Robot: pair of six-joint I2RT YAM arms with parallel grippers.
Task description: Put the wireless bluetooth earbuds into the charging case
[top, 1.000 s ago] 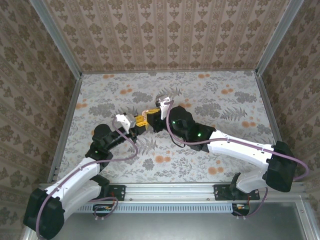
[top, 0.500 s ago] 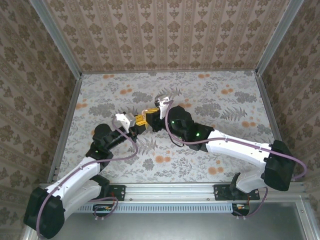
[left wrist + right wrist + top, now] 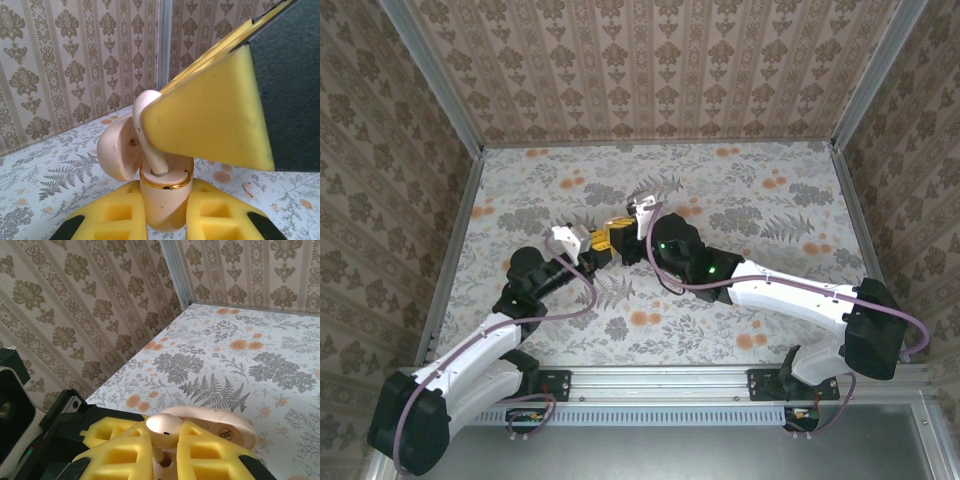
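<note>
1 bud (image 3: 144, 107) pinched in my right gripper (image 3: 164, 445) | left gripper (image 3: 165, 220) clamped on case (image 3: 164, 197), lid open | right has edged toward left this last second; stem tip now sits in socket | seating nearly done, I judge

Left-wrist view: the earbud (image 3: 144, 107) is half hidden behind a pad (image 3: 210, 120) of the right hand (image 3: 612, 236), while the charging case (image 3: 165, 197) ends just above the bottom edge. From above, both are too small to distinguish.
</note>
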